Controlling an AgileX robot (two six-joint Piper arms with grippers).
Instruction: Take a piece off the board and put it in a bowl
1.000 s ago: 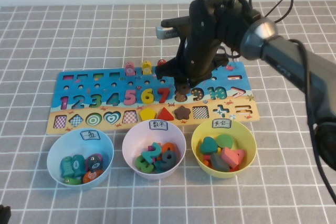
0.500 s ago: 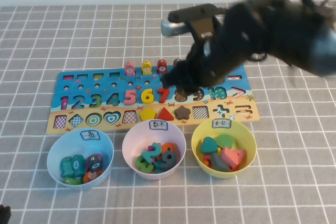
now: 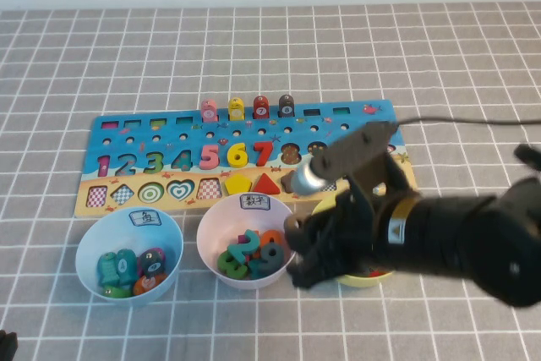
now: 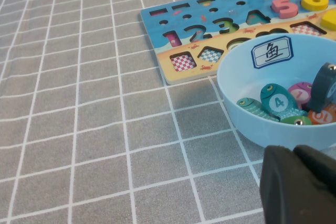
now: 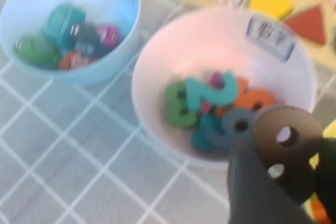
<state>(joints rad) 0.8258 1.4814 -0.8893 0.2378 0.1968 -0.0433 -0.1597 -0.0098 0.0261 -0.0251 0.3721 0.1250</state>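
Right gripper hanging low at 3 o'clock edge of pale pink bowl, between it and yellow bowl. Fingers partly apart, clamped on brown 8; piece off the board, held above pink bowl's rim, seen clearly in right wrist view. Fingers dark, pressing the 8 from both sides.

Pink bowl holding number pieces: teal 2, green, orange, grey ones. White label on its rim at 12 o'clock, two Chinese characters, not readable for sure.

Blue board at 12 o'clock of the three bowls. Row showing 1, 2, 3, 4, 5, 6, red 7; slot just right of 7 looks brownish, partly hidden by arm. Four pegs along top edge, small digits on them too tiny to read. Sand strip below with shape slots, brown star partly hidden behind arm.

Light blue bowl at 9 o'clock of pink bowl, label reading 鱼, fish pieces inside marked 4 and 1 in left wrist view.

Left gripper parked near table's near-left corner, just beside light blue bowl; fingers shut, holding nothing.
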